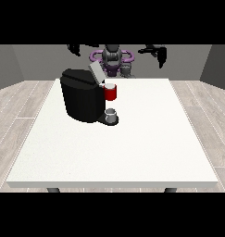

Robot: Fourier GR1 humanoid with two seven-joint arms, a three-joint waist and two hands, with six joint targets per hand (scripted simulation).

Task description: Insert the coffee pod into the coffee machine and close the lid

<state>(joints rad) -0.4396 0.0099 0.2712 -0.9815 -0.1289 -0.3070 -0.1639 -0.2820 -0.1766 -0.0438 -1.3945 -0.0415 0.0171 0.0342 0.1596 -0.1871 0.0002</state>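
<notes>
The black coffee machine [81,99] stands on the left half of the white table [132,148]. Its grey lid [96,71] is tilted up and open. At its front is a red pod holder [111,94] with a pale top, and I cannot tell whether a pod sits in it. A small grey cup [112,114] rests on the machine's base below. Both hands are raised behind the table, far from the machine. The hand at the view's left [75,48] and the hand at the view's right [160,54] hold nothing, fingers hanging down.
The robot's torso [112,58] is behind the table's far edge, right behind the machine's lid. White tabletop stretches to the right of and in front of the machine. A wooden floor surrounds the table.
</notes>
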